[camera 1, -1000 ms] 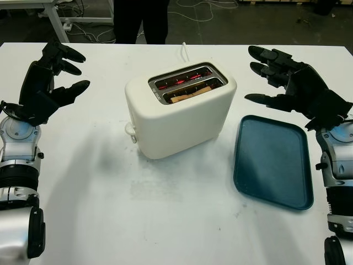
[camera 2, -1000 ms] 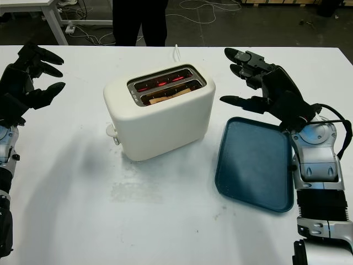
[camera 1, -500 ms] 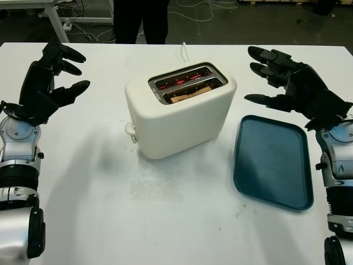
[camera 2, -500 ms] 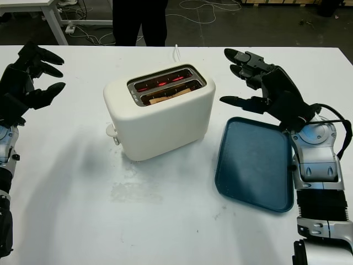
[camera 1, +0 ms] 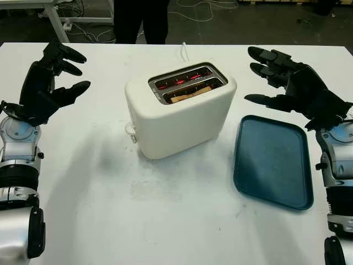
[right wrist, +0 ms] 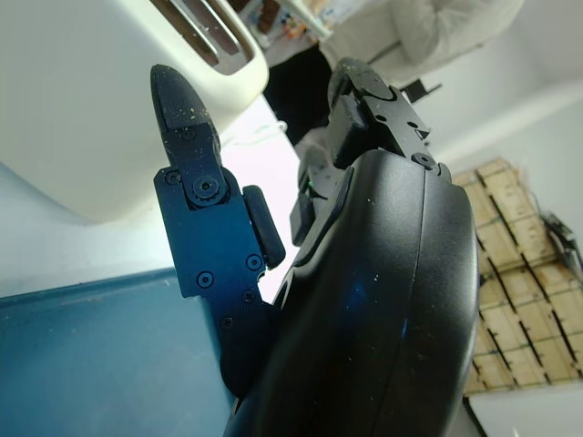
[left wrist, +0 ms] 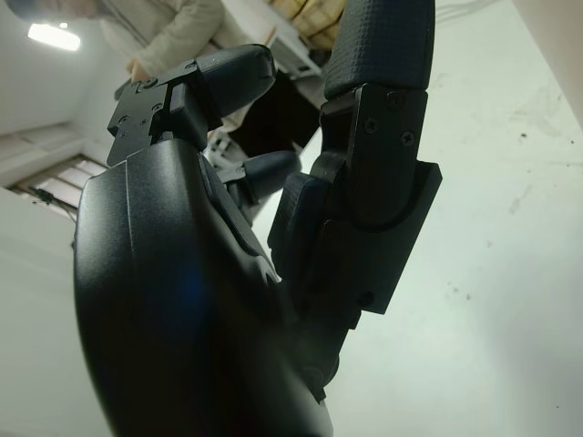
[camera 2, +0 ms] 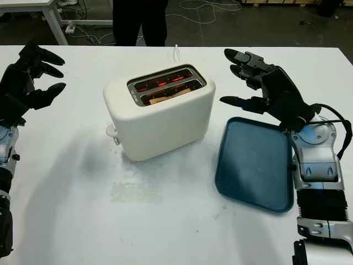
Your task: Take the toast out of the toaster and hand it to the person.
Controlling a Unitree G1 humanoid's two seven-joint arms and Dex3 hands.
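In the middle of the white tabletop (camera 1: 165,221) sits the cream toaster (camera 1: 179,110), turned at a slant, its lever knob (camera 1: 130,130) poking out of the end that faces the left edge. Both slots glow red inside, and there's the toast (camera 1: 190,94), a brown slice sunk low in the slot nearer the robot, just its top edge peeking up. A white cord (camera 1: 182,51) trails off from the toaster toward the far edge.

To the toaster's right, near the right edge, lies a dark blue tray (camera 1: 273,160), flat on the tabletop and just apart from the toaster's base.

The left robot hand (camera 1: 49,83) hangs above the left side of the tabletop, partly open, holding nothing, well apart from the toaster. The right robot hand (camera 2: 267,88) is up over the far end of the tray, open wide, nothing in it, fingers pointing toward the toaster's upper right corner but not touching it.

Beyond the far edge stands a person (camera 2: 139,22) in dark trousers, directly behind the toaster.
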